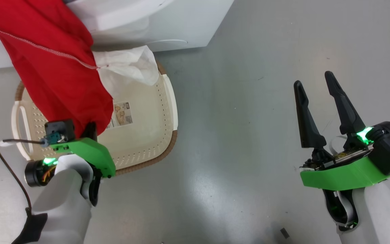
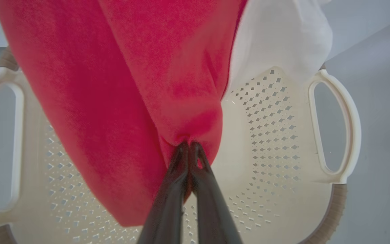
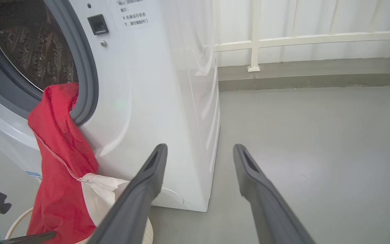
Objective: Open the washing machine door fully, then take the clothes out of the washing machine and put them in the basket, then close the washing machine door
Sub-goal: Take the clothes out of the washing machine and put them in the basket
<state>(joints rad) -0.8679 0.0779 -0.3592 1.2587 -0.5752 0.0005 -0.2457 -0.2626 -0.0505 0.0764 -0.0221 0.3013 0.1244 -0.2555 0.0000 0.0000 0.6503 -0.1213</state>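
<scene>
A: Left gripper (image 2: 189, 146)?
B: I had it clamped shut on the clothes (image 1: 56, 67) above the basket (image 1: 147, 135), tail end draped from the washing machine (image 3: 154, 84). Right gripper (image 1: 313, 78) gaped empty. I judged: release over the basket before pulling fully clear.

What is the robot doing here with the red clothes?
The left gripper is shut on the clothes and holds that end over the basket. Their other end lies in the washing machine opening, so they are not fully out. The right gripper is open and empty, above the floor.
</scene>
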